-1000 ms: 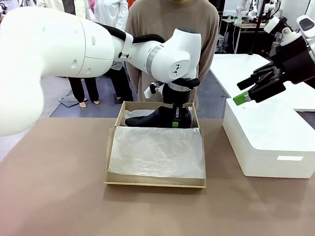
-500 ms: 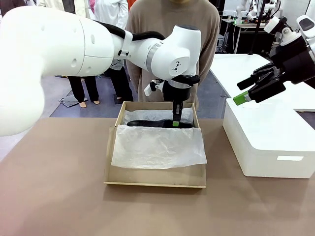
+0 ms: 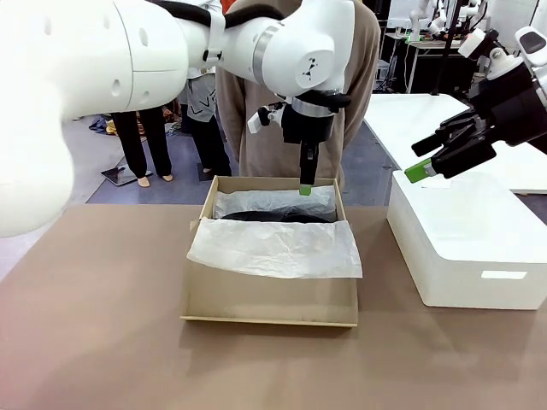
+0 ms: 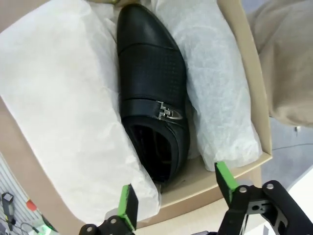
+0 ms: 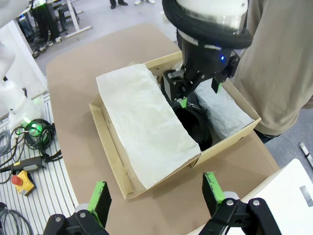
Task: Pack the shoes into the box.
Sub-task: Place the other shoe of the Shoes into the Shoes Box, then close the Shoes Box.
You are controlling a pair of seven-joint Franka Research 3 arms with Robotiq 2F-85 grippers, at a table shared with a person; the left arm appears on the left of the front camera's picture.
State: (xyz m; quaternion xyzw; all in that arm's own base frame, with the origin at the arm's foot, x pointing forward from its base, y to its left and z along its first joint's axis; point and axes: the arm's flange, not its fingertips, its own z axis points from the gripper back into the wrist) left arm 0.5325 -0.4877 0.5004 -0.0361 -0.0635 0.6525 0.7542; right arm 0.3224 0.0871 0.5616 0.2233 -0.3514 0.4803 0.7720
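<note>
Black buckled shoe [image 4: 151, 98] lies in tissue-lined box [image 4: 257, 112].

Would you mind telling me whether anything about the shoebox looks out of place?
Only mildly: the white tissue paper lies loose over the near half of the box, its corners poking past both side walls. The shoe lies flat between tissue folds in the far half, apparently undamaged.
</note>
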